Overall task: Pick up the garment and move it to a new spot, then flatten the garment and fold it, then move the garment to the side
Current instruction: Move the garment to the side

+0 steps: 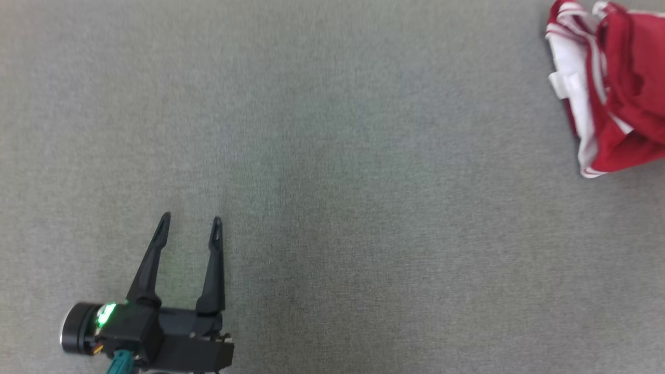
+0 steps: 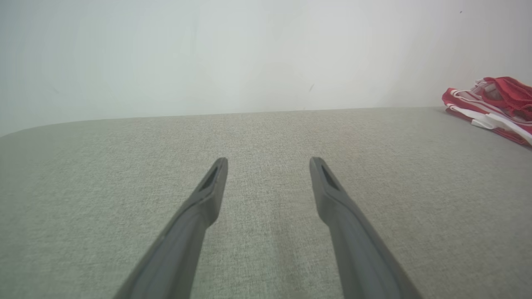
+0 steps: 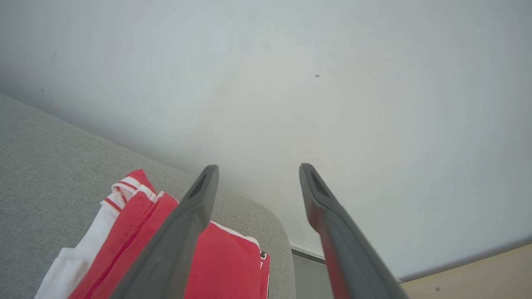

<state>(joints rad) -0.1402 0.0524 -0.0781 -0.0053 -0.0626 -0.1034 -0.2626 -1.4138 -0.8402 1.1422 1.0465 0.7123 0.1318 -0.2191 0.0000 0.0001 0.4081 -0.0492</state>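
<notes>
Garment (image 1: pixel 623 104) lies apparently just below the wide-open right gripper (image 3: pixel 258 166); left gripper (image 1: pixel 191 216) wide, well apart.

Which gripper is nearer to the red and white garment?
The right gripper, open right at the garment; the left gripper sits far across the grey surface.

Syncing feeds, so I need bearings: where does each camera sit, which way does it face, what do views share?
Head: head-mounted, facing down at grey surface; left end effector lower left.
Left wrist: looks along its open fingers across the surface to a wall.
Right wrist: past the right end effector, over the surface's corner, at the wall.
All show the garment.
</notes>
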